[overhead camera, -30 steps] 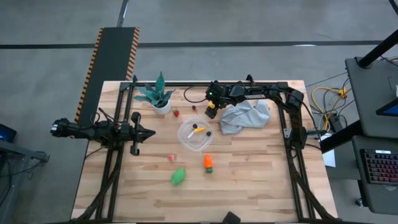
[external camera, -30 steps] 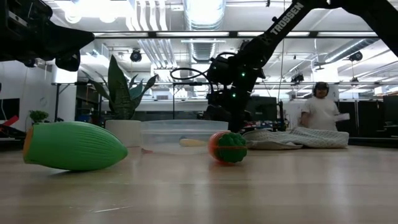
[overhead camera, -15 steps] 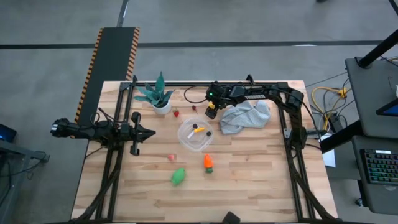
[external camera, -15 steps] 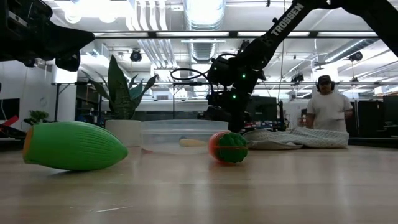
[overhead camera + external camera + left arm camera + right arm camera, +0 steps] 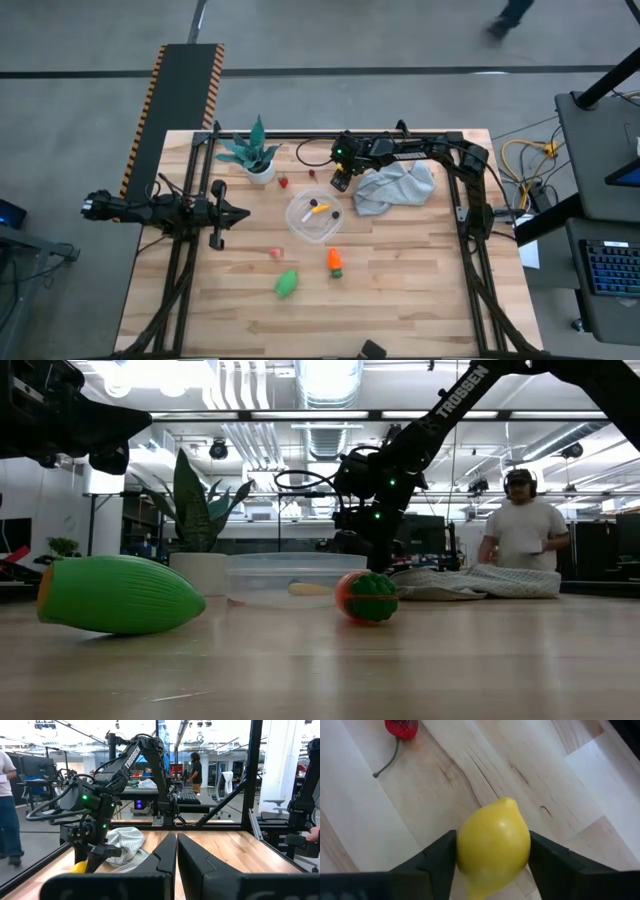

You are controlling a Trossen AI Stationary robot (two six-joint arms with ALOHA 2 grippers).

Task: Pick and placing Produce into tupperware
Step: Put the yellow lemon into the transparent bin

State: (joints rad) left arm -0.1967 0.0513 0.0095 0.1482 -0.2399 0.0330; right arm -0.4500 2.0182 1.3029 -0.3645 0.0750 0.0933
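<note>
A yellow toy lemon (image 5: 493,842) lies on the table just past the far rim of the clear round tupperware (image 5: 314,216). My right gripper (image 5: 340,182) slants down over it and is closed on it. The tub holds a yellow-orange piece and two dark pieces. More produce lies loose: a red cherry (image 5: 402,727) close to the lemon, a red piece (image 5: 284,182), a pink one (image 5: 275,253), an orange one (image 5: 334,261) and a green one (image 5: 287,283). My left gripper (image 5: 240,211) waits shut at the table's left. My right gripper pinches the lemon between its two fingers (image 5: 440,857), one on each of its rounded sides (image 5: 465,850). The fingers slant down from the table's right and far side. The lemon's pointed end (image 5: 509,801) faces away from the wrist. Whether it is off the wood I cannot tell.
A teal-leaved plant in a white pot (image 5: 255,155) stands at the far left. A crumpled grey-blue cloth (image 5: 395,187) lies right beside my right gripper. A black frame rail (image 5: 300,135) runs along the far edge. A person stands in the room beyond the table.
</note>
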